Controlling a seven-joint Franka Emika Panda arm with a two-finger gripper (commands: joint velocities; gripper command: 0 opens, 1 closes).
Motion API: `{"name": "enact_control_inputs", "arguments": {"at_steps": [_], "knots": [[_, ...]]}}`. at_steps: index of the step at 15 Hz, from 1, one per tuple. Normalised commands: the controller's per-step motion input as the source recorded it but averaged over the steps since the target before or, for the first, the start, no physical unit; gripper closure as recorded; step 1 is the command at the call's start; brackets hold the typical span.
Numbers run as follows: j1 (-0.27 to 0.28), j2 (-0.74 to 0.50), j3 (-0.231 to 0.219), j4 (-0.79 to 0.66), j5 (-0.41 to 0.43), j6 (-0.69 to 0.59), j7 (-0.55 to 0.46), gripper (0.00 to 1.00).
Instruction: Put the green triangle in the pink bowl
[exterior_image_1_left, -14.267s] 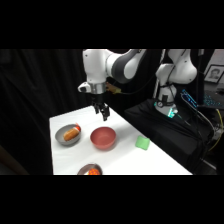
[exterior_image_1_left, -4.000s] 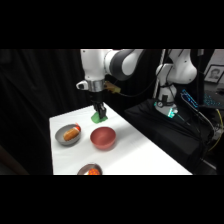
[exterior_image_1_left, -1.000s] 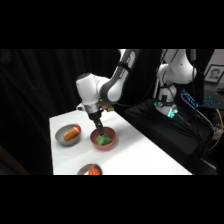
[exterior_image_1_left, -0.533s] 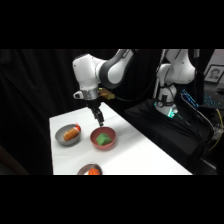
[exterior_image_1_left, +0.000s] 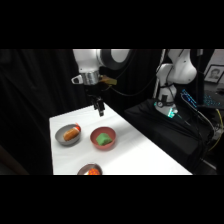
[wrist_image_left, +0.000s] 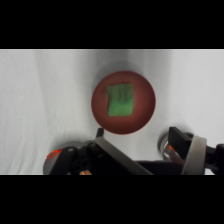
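In the side view, going left to right: a grey bowl (exterior_image_1_left: 68, 134) holding an orange item (exterior_image_1_left: 72, 133) sits at the left of the white surface (exterior_image_1_left: 142, 157); just beside it on the right is the pink bowl (exterior_image_1_left: 104, 138), and the green triangle (exterior_image_1_left: 104, 139) lies inside it, resting on the bowl's floor; a second grey bowl (exterior_image_1_left: 90, 170) with orange contents is cut off at the near edge; further right, off the surface, stands the arm's base and dark equipment. The end effector (exterior_image_1_left: 100, 108) hangs above the surface, behind the pink bowl and well clear of its rim; it carries nothing, and its fingers are spread wide apart, as the wrist view shows. In the wrist view the green triangle (wrist_image_left: 120, 100) shows as a flat-faced block near the middle of the pink bowl (wrist_image_left: 145, 117), apart from the wall. By the look of things, the placement is done. The block appears rigid, light and smooth-sided; should it need regrasping, its two parallel flat flanks would offer the surest hold, since the sloped face would likely slip.
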Motion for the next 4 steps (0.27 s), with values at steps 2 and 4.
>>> {"name": "enact_control_inputs", "arguments": {"at_steps": [2, 4], "knots": [[0.059, -0.26, -0.056, -0.05, -0.049, -0.16, -0.01, 0.0], [0.066, -0.22, -0.057, -0.06, -0.071, -0.09, 0.02, 0.0]]}}
